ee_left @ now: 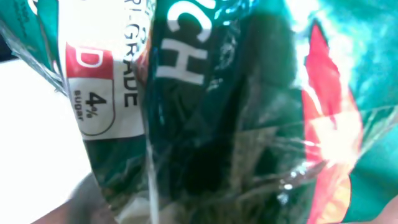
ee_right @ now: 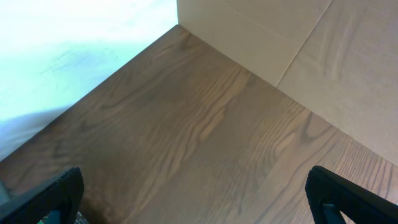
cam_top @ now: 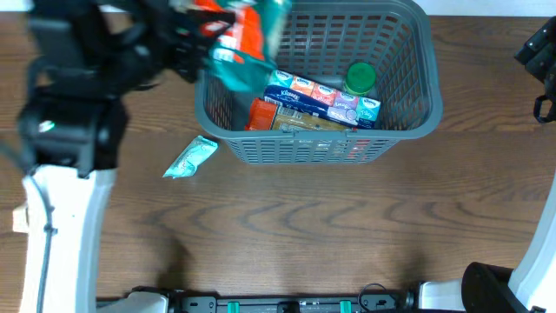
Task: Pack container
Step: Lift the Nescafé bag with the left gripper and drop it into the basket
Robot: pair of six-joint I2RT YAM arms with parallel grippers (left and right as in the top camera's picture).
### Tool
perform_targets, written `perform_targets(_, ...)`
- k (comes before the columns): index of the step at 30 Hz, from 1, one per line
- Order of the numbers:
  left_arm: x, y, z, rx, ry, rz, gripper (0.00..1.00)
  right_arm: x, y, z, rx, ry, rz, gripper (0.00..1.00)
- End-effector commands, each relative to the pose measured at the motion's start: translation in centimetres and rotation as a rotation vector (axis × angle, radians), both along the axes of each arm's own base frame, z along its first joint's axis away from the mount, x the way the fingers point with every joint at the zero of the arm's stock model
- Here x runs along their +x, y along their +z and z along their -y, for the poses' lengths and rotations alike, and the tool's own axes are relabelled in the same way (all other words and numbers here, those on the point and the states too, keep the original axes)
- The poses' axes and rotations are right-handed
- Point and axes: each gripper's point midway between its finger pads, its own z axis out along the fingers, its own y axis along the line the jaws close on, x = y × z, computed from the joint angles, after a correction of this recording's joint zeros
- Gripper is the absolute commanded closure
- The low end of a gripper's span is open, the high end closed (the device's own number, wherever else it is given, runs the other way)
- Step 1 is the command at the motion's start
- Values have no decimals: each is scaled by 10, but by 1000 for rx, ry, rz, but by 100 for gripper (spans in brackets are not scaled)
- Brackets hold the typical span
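Note:
The container (cam_top: 408, 113) is a dark grey slotted basket at the back middle of the table. Inside lie a row of tissue packs (cam_top: 323, 96), a green-lidded jar (cam_top: 360, 78), an orange packet (cam_top: 261, 113) and a tan box (cam_top: 308, 124). My left gripper (cam_top: 195, 45) is shut on a teal and red bag (cam_top: 248, 39), held in the air over the container's left rim. That bag (ee_left: 249, 124) fills the left wrist view and hides the fingers. My right gripper (cam_top: 540, 65) waits at the far right, and in its wrist view the right gripper (ee_right: 199, 202) stands open over bare wood.
A small pale teal packet (cam_top: 189, 158) lies on the wooden table (cam_top: 347, 226) just left of the container's front corner. The left arm's white base (cam_top: 61, 226) rises at the left edge. A pale wall (ee_right: 280, 37) borders the table beyond the right gripper.

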Motion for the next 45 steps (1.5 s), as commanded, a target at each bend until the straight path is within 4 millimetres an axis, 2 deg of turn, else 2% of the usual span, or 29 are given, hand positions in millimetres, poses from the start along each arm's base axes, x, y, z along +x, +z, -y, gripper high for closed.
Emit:
perform_targets(1, -13, 7, 46, 68, -182, 128, 94, -2, 1, 2, -1, -17, 5, 1)
perform_targets(6, 3, -36, 84, 100, -250, 28, 94, -2, 1, 2, -1, -17, 5, 1)
perform_targets(11, 25, -87, 97, 159, -225, -101, 94, -2, 1, 2, -1, -17, 5, 1)
perform_targets(14, 36, -119, 94, 207, -186, -189, 94, -2, 1, 2, -1, -17, 5, 1)
perform_targets(18, 49, -161, 79, 302, -84, -301, 94, -2, 1, 2, -1, -17, 5, 1)
perform_targets(22, 54, -190, 62, 390, -2, -381, 94, -2, 1, 2, -1, -17, 5, 1)
perform_targets(28, 57, -216, 37, 446, 162, -507, 94, -2, 1, 2, -1, -17, 5, 1)
perform_targets(30, 54, -221, 35, 454, 165, -533, 94, -2, 1, 2, -1, -17, 5, 1)
perform_targets(40, 49, -225, 34, 464, 162, -553, 94, -2, 1, 2, -1, -17, 5, 1)
perform_targets(41, 50, -224, 34, 463, 162, -551, 92, -2, 1, 2, -1, -17, 5, 1)
perform_targets(43, 51, -223, 35, 457, 158, -546, 34, -2, 1, 2, -1, -17, 5, 1)
perform_targets(44, 51, -222, 37, 448, 148, -543, 20, -2, 1, 2, -1, -17, 5, 1)
perform_targets(45, 50, -220, 40, 436, 134, -541, 11, -2, 1, 2, -1, -17, 5, 1)
